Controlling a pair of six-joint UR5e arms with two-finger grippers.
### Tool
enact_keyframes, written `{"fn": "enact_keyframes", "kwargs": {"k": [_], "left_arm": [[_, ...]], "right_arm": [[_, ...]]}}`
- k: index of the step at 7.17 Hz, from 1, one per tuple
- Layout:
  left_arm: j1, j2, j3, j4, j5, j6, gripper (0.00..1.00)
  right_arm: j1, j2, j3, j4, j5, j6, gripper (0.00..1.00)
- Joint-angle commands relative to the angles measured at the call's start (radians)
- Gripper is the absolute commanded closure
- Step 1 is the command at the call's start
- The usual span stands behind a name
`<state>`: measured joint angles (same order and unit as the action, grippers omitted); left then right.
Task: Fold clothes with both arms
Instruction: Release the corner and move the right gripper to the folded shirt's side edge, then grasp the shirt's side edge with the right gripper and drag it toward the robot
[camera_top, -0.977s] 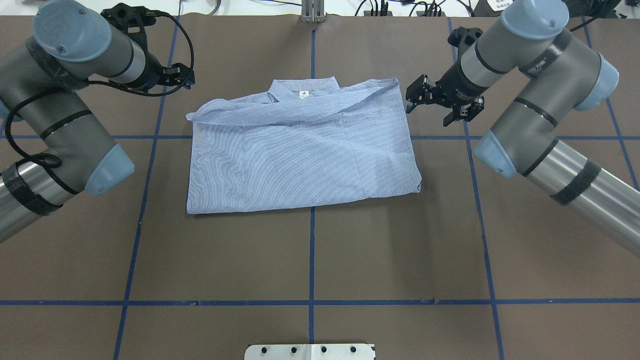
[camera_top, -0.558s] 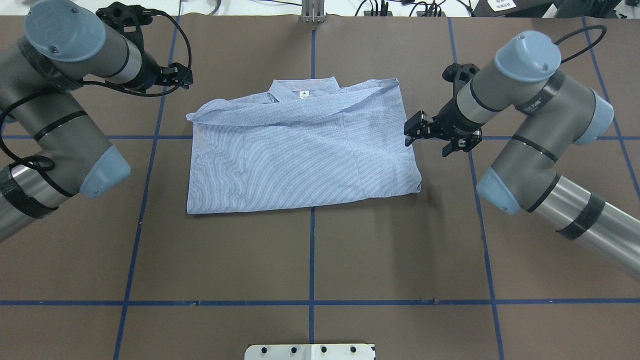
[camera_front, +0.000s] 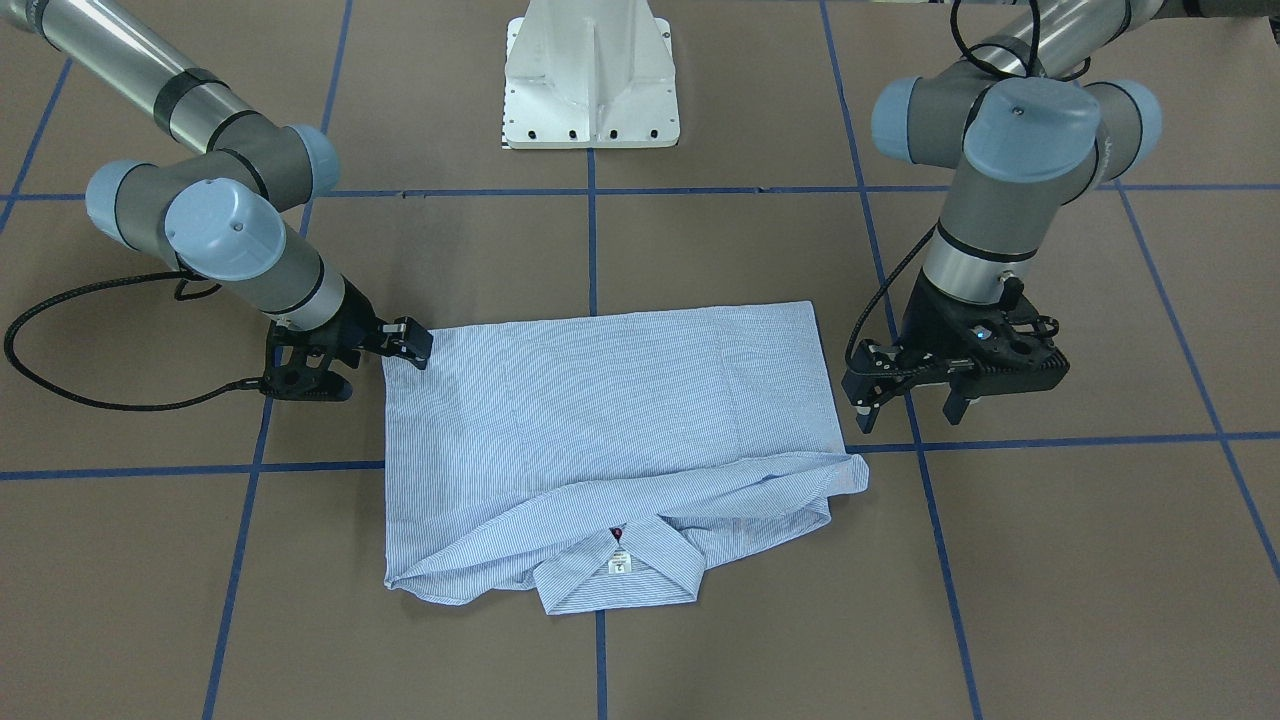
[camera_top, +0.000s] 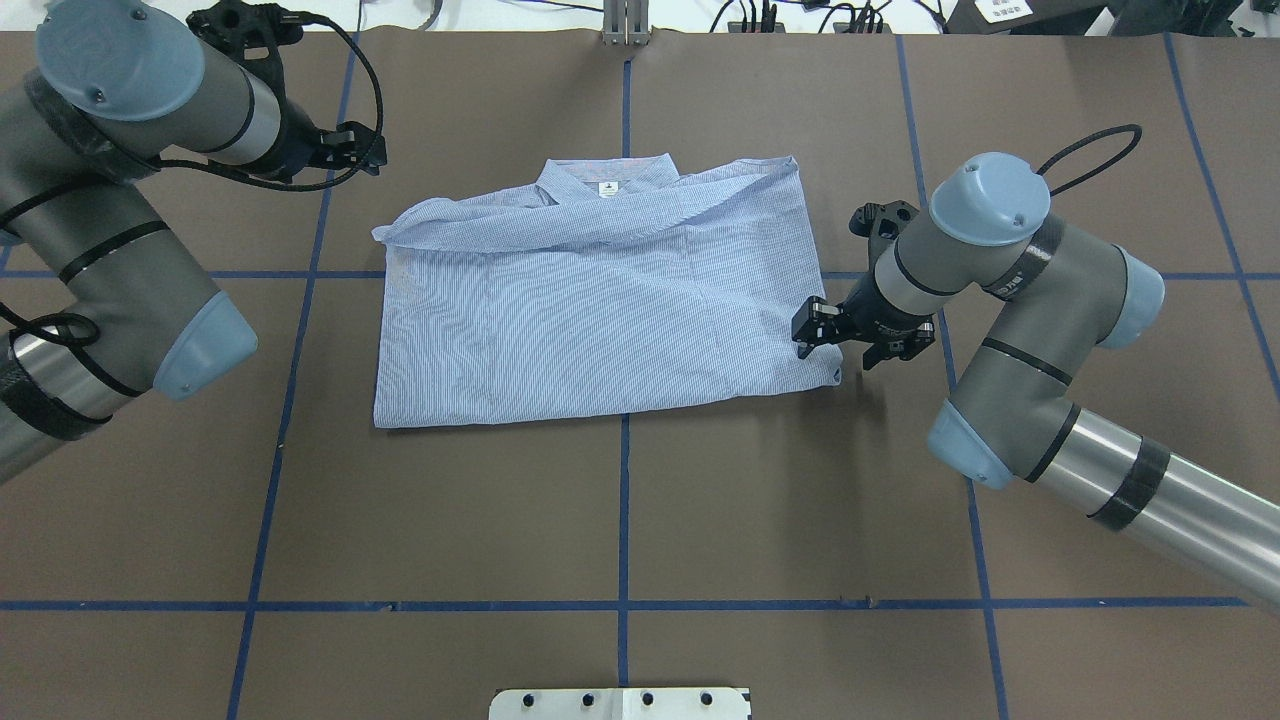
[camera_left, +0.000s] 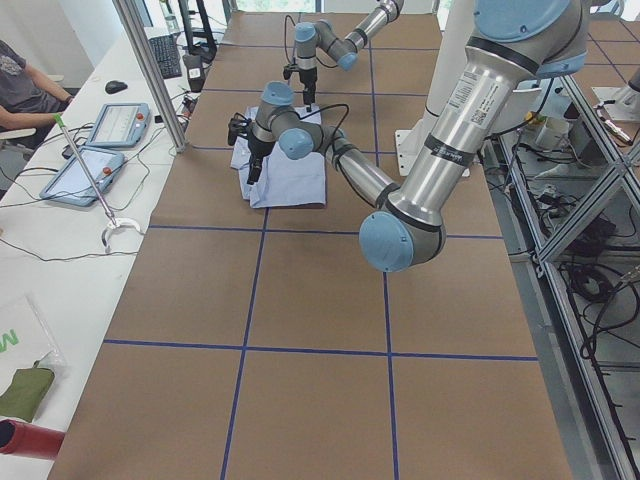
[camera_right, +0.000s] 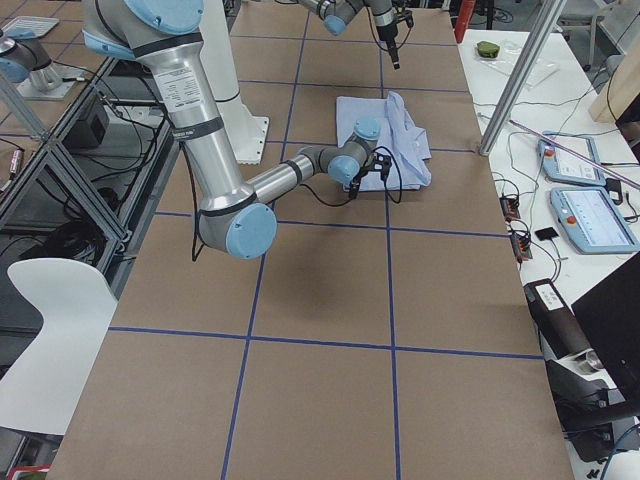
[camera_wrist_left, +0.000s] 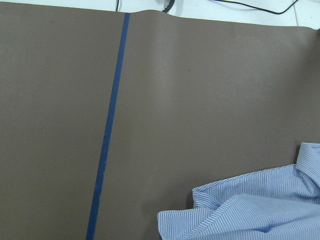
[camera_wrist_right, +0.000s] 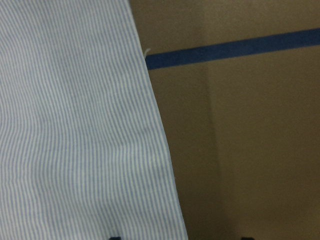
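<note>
At the near right corner of the shirt (camera_top: 600, 320), the right gripper (camera_top: 840, 348) has its jaws spread wide. One finger (camera_top: 806, 335) is over the striped cloth and the other is off it above the bare table (camera_top: 450, 520). The right wrist view shows the shirt's right edge running between the two fingertips. Whether either finger presses on the cloth cannot be told. Behind the gripper, the right arm (camera_top: 1000, 260) bends back toward the robot's right side. Across the table, the left gripper (camera_front: 905, 408) also has its jaws well apart. It hangs beside the shirt's far left part and is clear of the cloth. The left wrist view shows only a rumpled corner of the shirt at its lower right, with brown table around it. The left arm (camera_top: 110, 230) folds away to the robot's left. The shirt lies flat in the middle of the table, folded into a rough rectangle. Its collar (camera_top: 605, 175) is on the side away from the robot, and the white neck label (camera_top: 605, 188) faces up. A sleeve (camera_top: 520, 225) is folded across just below the collar. Blue tape lines (camera_top: 623, 500) cross the brown table under and around the shirt. The white pedestal base (camera_front: 590, 90) stands at the robot's edge of the table.
</note>
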<state>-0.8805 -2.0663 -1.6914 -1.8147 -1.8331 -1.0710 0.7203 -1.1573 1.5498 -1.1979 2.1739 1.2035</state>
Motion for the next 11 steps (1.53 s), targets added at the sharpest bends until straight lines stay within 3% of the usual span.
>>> {"fn": "enact_keyframes", "kwargs": {"k": [1,3,4,7,9,11], "left_arm": [[0.000,0.000,-0.001,0.000,0.002,-0.001,0.00],[-0.003,0.000,-0.001,0.000,0.002,-0.001,0.00],[-0.003,0.000,-0.001,0.000,0.002,0.000,0.00],[-0.003,0.000,-0.001,0.000,0.003,0.000,0.00],[-0.003,0.000,-0.001,0.000,0.003,-0.001,0.00],[-0.003,0.000,-0.001,0.000,0.003,-0.001,0.00]], "right_arm": [[0.001,0.014,0.000,0.001,-0.002,0.002,0.58],[0.001,0.016,0.000,0.001,0.000,0.002,0.79],[0.005,0.016,0.000,0.001,0.004,0.001,0.80],[0.013,0.016,0.003,0.001,0.007,-0.001,0.78],[0.014,0.016,0.003,0.001,0.001,-0.001,0.65],[0.014,0.016,-0.003,0.001,0.000,0.002,0.66]]}}
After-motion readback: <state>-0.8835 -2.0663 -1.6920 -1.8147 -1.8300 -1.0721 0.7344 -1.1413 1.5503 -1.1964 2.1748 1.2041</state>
